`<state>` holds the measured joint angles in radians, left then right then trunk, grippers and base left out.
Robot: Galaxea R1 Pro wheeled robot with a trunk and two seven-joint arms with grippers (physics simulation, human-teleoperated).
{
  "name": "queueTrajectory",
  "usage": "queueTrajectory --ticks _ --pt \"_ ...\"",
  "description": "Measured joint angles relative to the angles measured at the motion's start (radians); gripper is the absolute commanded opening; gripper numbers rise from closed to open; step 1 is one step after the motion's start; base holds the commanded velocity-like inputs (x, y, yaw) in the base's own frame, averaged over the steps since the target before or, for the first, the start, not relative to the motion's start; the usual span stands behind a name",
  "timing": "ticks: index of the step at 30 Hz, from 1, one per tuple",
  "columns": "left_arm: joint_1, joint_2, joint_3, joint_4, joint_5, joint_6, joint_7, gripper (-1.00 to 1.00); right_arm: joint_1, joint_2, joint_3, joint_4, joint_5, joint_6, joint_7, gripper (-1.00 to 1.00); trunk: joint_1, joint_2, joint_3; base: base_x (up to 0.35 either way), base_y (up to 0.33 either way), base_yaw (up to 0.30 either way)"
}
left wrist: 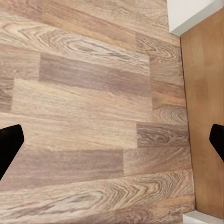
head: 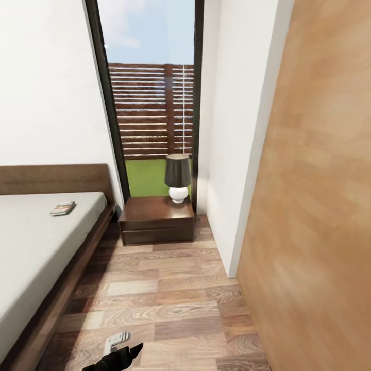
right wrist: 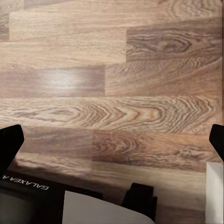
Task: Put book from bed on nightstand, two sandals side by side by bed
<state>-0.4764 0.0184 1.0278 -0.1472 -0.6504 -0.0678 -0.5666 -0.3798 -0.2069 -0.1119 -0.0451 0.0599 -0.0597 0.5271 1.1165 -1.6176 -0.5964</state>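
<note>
Black left gripper [left wrist: 112, 137] hangs over the wood floor [head: 170, 293] with its fingers far apart, and the right gripper [right wrist: 112, 140] is spread wide too. On the left, the book [head: 63, 208] lies on the bed [head: 36, 242], near the headboard. Farther off, the nightstand [head: 157, 220] holds a lamp [head: 178, 178] by the window [head: 152, 103].

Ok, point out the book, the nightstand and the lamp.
book [head: 63, 208], head view, middle of its cover, lying on the bed's mattress.
nightstand [head: 152, 209], head view, bare part of its top, left of the lamp.
lamp [head: 177, 170], head view, middle of its dark shade.
</note>
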Motion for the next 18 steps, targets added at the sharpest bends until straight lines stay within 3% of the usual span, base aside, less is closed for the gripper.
queueTrajectory --ticks 4,14,18 --pt "0.0 0.0 0.0 0.0 0.0 0.0 0.0 1.0 0.0 0.0 0.0 0.0 0.0 0.0 0.0 1.0 0.0 0.0 0.0 0.125 -0.017 0.065" --pt "0.0 -0.001 0.0 0.0 0.0 0.0 0.0 1.0 0.0 0.0 0.0 0.0 0.0 0.0 0.0 1.0 0.001 0.0 -0.003 0.012 -0.001 0.233" --pt "0.0 0.0 -0.001 0.0 0.0 0.0 0.0 1.0 0.0 0.0 0.0 0.0 0.0 0.0 0.0 1.0 0.0 0.0 -0.003 0.056 0.0 0.092"
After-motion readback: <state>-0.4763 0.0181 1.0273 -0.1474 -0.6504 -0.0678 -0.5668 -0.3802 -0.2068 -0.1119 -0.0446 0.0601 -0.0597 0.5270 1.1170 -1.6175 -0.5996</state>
